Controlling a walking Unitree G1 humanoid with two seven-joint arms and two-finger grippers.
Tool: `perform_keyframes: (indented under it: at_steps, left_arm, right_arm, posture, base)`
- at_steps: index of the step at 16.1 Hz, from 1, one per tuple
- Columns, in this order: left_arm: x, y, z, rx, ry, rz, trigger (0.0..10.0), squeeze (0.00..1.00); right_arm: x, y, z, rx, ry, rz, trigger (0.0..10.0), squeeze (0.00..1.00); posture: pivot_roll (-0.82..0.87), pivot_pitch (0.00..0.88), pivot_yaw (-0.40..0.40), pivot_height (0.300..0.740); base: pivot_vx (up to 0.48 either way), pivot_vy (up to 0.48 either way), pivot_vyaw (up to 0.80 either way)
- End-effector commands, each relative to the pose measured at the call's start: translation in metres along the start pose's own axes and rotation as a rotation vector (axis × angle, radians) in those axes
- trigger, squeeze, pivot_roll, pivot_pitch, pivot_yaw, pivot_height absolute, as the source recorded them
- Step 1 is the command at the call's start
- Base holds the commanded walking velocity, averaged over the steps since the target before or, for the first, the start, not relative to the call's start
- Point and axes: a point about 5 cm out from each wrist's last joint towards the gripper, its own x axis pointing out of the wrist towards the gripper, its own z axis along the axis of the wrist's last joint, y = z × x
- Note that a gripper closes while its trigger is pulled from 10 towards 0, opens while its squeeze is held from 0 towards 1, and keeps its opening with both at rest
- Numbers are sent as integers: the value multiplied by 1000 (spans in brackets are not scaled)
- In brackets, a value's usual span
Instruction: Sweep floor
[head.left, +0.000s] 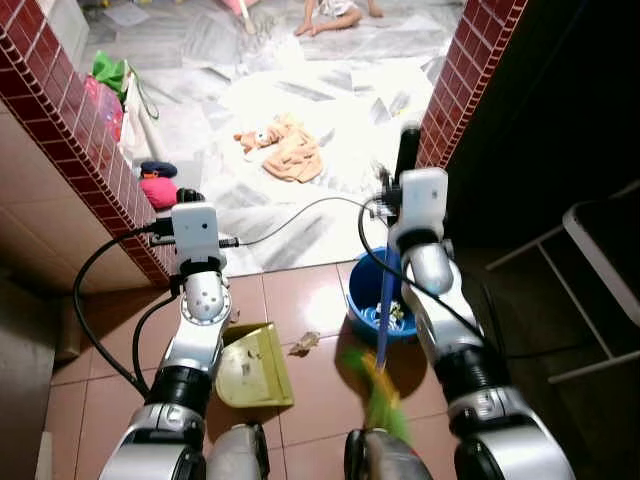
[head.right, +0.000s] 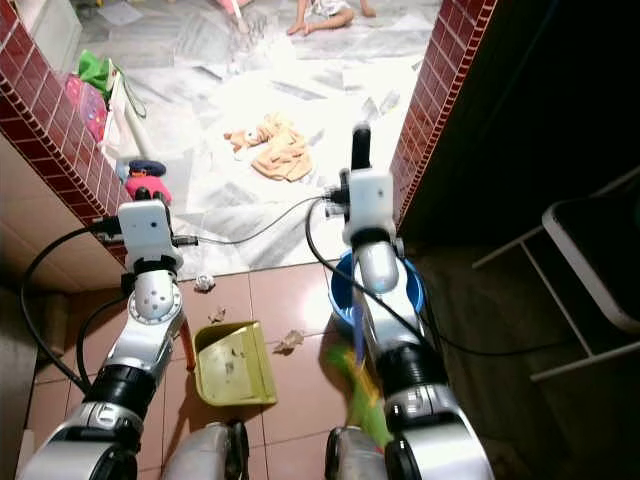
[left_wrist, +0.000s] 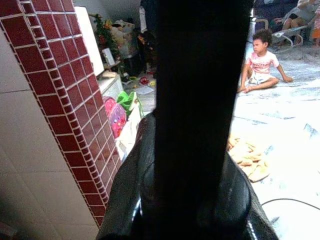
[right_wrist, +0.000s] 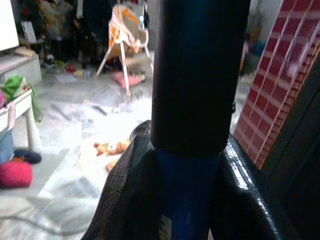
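From the head views, the right hand (head.left: 407, 150) is raised near the red brick pillar (head.left: 465, 75), closed around the black grip of a blue-shafted broom (head.left: 384, 320) whose green bristles, blurred, reach the terracotta floor (head.left: 310, 300) just beside a blue bucket (head.left: 362, 300). The left hand (head.left: 188, 196) is up beside the low red brick wall (head.left: 70, 120), gripping a dark handle; below that arm a yellow-green dustpan (head.left: 255, 365) lies flat on the floor, with a scrap of brown litter (head.left: 303, 343) between it and the bucket. A black cable (head.left: 290, 215) trails over the pale marble floor beyond, where a peach-coloured soft toy (head.left: 285, 148) lies and a person sits at the far edge. In the left wrist view, the left hand's fingers (left_wrist: 125, 185) are clamped on a thick black pole (left_wrist: 200, 100). In the right wrist view, the right hand's fingers (right_wrist: 125, 195) clasp the broom's shaft where black grip meets blue.
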Motion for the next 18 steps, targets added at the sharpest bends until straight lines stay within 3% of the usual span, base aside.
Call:
perform_keyframes:
  at_steps: [1, 7, 13, 18]
  left_arm:
    - [5, 1, 11, -19, -65, 24, 10000, 0]
    - [7, -8, 14, -58, -66, 2, 10000, 0]
    - [3, -23, 13, -147, -41, -67, 10000, 0]
    - [7, -26, 13, -176, -17, -117, 10000, 0]
  right_arm:
    - [7, 1, 15, -17, -80, -3, 10000, 0]
    - [25, 6, 32, 78, -134, -2, 10000, 0]
    - [26, 16, 18, 333, -27, 35, 10000, 0]
    - [32, 14, 20, 447, -4, 49, 10000, 0]
  posture:
    - [-77, 154, -35, 740]
    - [-74, 143, -35, 740]
    - [-78, 131, -40, 740]
    - [-84, 118, -42, 740]
  base:
    - [0, 0, 0]
    - [0, 0, 0]
    - [0, 0, 0]
    - [0, 0, 0]
